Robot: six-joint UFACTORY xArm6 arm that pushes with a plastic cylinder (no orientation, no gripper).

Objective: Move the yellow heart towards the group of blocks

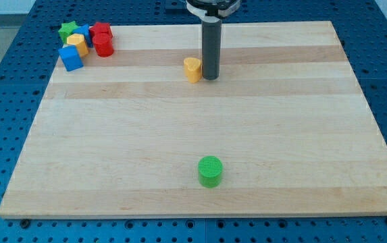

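The yellow heart (192,69) lies on the wooden board, a little above the middle, near the view's top. My tip (211,77) stands right beside it on its right side, touching or nearly touching it. The group of blocks sits at the board's top left corner: a green star (68,30), a yellow block (78,43), a blue block (71,59), another blue block (85,31) partly hidden, and two red blocks (102,39). The heart is well to the right of this group.
A green cylinder (210,171) stands alone near the view's bottom, at mid-width. The wooden board (281,135) rests on a blue perforated table (4,101). The group lies close to the board's top and left edges.
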